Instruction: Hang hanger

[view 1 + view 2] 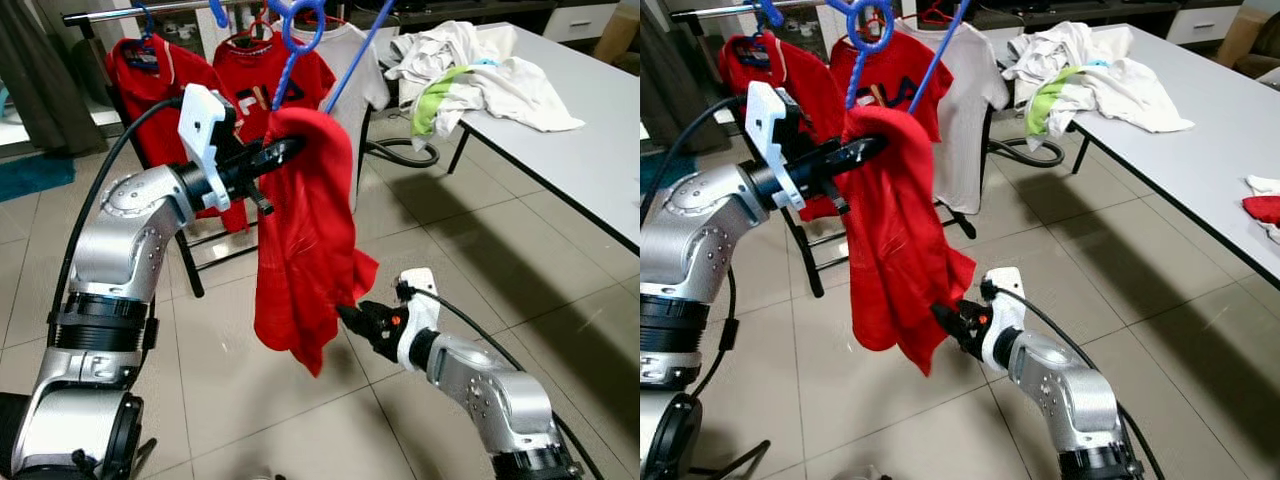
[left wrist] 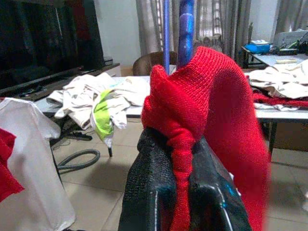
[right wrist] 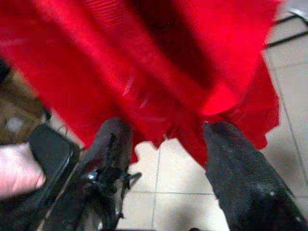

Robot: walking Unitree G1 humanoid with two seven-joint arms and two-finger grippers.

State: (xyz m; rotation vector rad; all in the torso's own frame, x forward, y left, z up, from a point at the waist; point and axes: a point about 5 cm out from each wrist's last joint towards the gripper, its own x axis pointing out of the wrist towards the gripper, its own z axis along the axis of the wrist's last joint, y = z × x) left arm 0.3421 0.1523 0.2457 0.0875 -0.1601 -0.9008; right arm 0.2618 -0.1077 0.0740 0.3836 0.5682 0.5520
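Rack (image 1: 120,14): beyond your left hand, the hanging target.
Red shirt (image 1: 310,230): draped on blue hanger (image 1: 300,30), bunched in left hand (image 1: 285,150), which clamps it for the lift.
Right hand (image 1: 352,318): fingers spread at the hem below, not holding it yet.

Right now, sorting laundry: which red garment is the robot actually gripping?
The red shirt draped over the blue hanger, pinched by the left gripper; the other red ones hang on the rack behind.

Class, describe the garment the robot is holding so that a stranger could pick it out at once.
Start at the clothes rail with hung shirts. In front of it, the left pincer grips the top of a plain red knitted garment. Unlike the rail's red FILA shirt, it carries no lettering and hangs from a blue plastic hanger.
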